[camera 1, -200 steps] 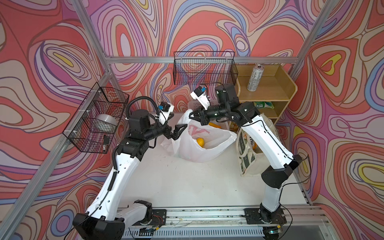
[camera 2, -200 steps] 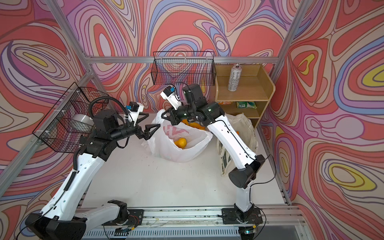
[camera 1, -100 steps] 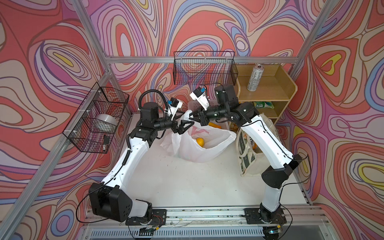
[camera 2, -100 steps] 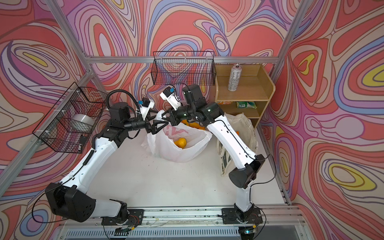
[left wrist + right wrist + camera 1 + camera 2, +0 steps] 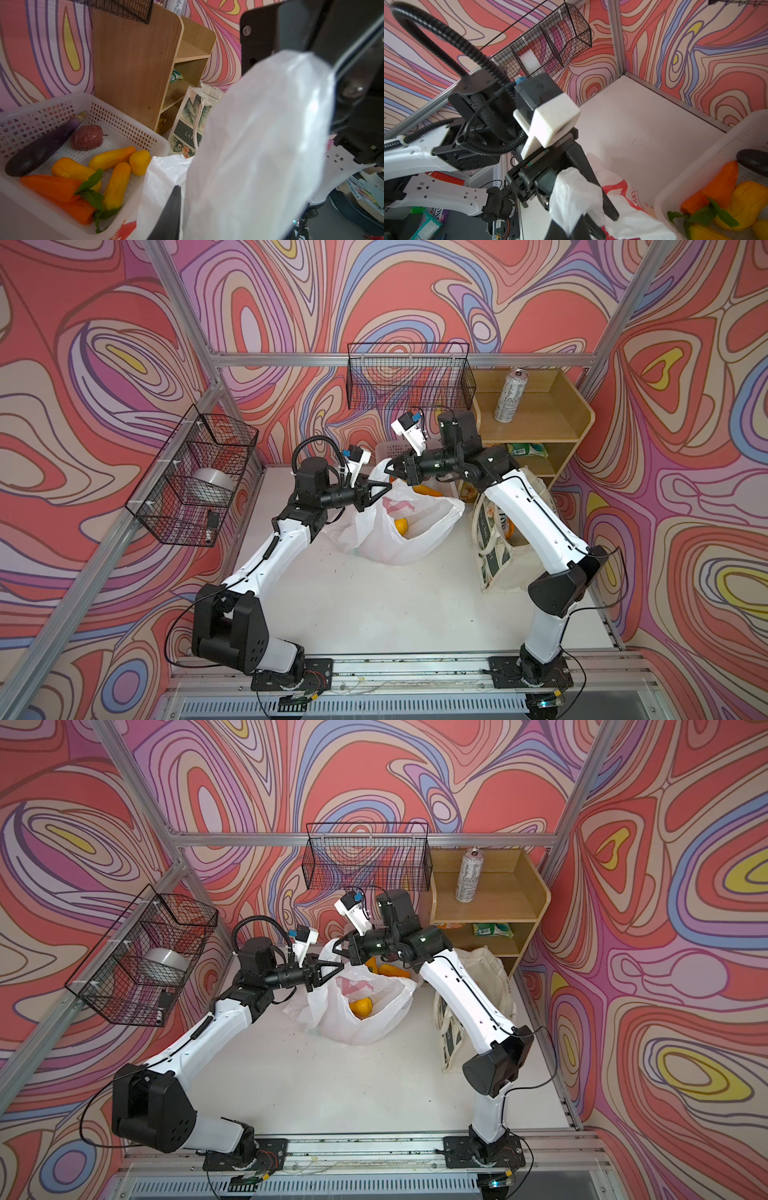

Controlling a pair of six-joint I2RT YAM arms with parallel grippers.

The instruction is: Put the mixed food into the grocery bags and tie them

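Note:
The white plastic bag [image 5: 415,531] with red letters stands open at mid-table, holding a yellow-orange fruit [image 5: 401,526]. My right gripper [image 5: 388,467] is shut on one raised bag handle [image 5: 571,199]. My left gripper [image 5: 387,488] sits just beside it, its jaws closed in on the other handle [image 5: 259,145], which hides one finger; the other finger [image 5: 170,214] shows. The cream canvas tote [image 5: 494,539] stands under the right arm. An eggplant [image 5: 41,145], carrots [image 5: 52,187] and yellow fruits [image 5: 112,158] lie in the white lattice basket [image 5: 124,124]. A silver can [image 5: 508,396] stands on the shelf.
The wooden shelf [image 5: 540,423] at the back right also holds a green snack packet [image 5: 528,449]. Black wire baskets hang on the back wall [image 5: 409,377] and the left wall [image 5: 195,481]. The two grippers are almost touching above the bag's mouth.
My left arm has swung in from the left to the bag's mouth, and its wide-open jaws have closed onto a handle. The right gripper has shifted slightly to the right.

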